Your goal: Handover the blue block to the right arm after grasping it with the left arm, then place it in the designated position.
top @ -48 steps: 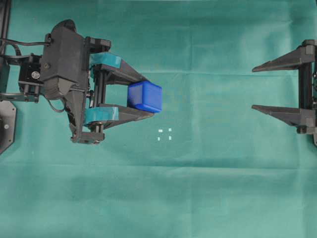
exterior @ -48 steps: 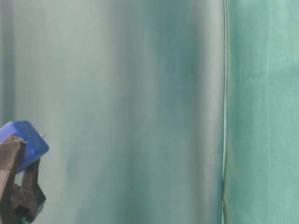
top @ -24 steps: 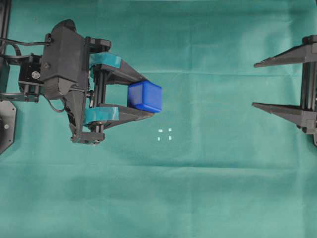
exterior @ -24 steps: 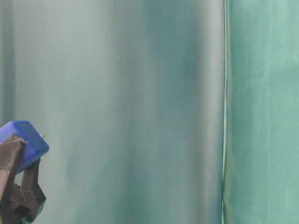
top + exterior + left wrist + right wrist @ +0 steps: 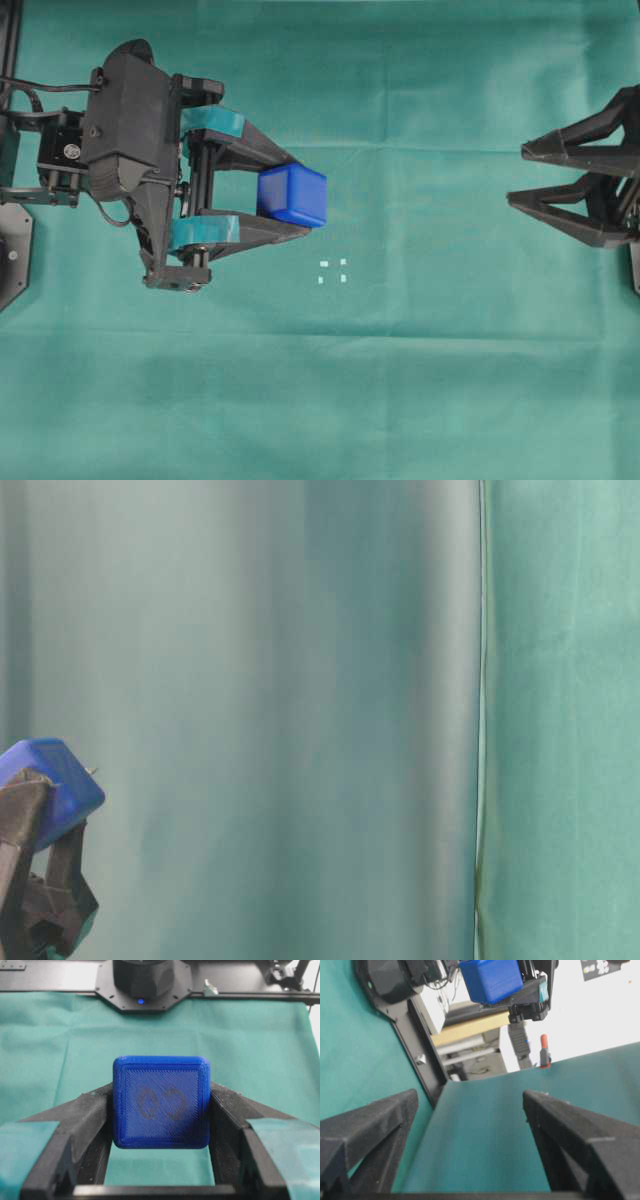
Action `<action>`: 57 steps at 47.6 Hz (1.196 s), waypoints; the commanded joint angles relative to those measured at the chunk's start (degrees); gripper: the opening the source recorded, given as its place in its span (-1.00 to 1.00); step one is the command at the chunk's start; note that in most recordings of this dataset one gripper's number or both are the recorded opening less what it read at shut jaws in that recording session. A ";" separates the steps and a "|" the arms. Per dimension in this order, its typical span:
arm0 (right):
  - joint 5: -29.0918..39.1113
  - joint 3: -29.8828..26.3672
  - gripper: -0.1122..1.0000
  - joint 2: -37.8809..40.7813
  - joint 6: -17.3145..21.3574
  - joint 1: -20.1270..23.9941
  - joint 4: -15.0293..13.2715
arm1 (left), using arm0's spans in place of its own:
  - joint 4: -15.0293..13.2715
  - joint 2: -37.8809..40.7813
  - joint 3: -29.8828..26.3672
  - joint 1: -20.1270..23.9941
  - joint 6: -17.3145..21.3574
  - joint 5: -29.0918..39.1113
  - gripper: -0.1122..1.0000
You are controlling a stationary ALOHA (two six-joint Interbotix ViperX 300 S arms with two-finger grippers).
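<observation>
The blue block [image 5: 293, 194] is clamped between the teal-banded fingers of my left gripper [image 5: 297, 197], lifted off the green cloth; its marked face shows in the middle of the left wrist view [image 5: 161, 1102]. The block also shows at the lower left of the table-level view [image 5: 52, 785] and far off in the right wrist view [image 5: 491, 979]. My right gripper [image 5: 522, 175] stands open at the right edge, rolled on its axis, its black fingers [image 5: 570, 1122] wide apart and holding nothing. The designated position [image 5: 333, 271], a small square of white marks, lies on the cloth just below and right of the block.
Green cloth [image 5: 400, 380] covers the whole table. The left arm's black base and cables [image 5: 40, 150] sit at the far left edge. A black frame and arm base [image 5: 142, 980] border the cloth's far side in the left wrist view.
The right gripper has rolled about its axis, so its two fingers now look closer together from above. The left gripper and the block have not moved.
</observation>
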 commanded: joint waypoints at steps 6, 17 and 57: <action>0.18 -1.49 0.87 0.44 -0.44 -0.09 -2.90 | -0.09 -0.70 -0.70 0.00 -0.09 -0.44 0.04; -0.09 -1.58 0.87 0.26 -0.44 -0.09 -3.16 | -0.09 -0.70 -0.70 0.09 -0.09 -0.44 0.04; -1.85 -1.93 0.87 0.35 -0.44 -0.09 -3.16 | -0.09 -0.79 -0.70 0.09 -0.09 -0.44 0.04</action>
